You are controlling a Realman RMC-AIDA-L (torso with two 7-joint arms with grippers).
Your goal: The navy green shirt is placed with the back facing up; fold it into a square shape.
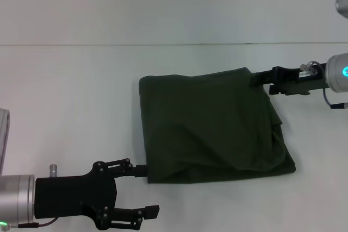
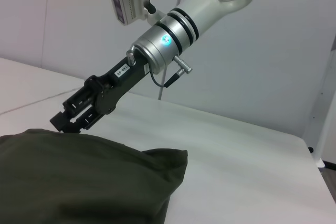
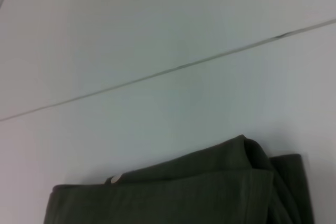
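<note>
White tabletop (image 1: 65,91) fills the head view, with one thin seam running across it far from the robot. You find the shirt (image 1: 212,126) lying right of centre, already folded into a rough rectangle; its edges are not square, and loose layers bulge along the side toward the right arm.

The right gripper (image 1: 260,80) sits at the shirt's far right corner. In the left wrist view you see this same gripper (image 2: 65,121) tilted down with its tips at the cloth edge. Whether it is pinching the fabric or has let go, you cannot tell, since the tips merge with the dark cloth.

The left gripper (image 1: 149,190) rests at the near left corner with its fingers spread apart and nothing between them; the upper finger (image 1: 138,170) lies just beside the hem.

Judge the step as the late stage of folding (a fold just laid, or a final fold about to start). The next move likely calls for both grippers to secure their corners and keep the layers aligned, or to withdraw without dragging cloth.

Check the views against each other:
- The right wrist view shows the shirt (image 3: 210,192), its stacked layers and a small pale tab at the far edge, which the head view does not resolve.
- The left wrist view shows the shirt (image 2: 79,182) standing puffed rather than flat.
- Only the head view shows the whole outline.
</note>
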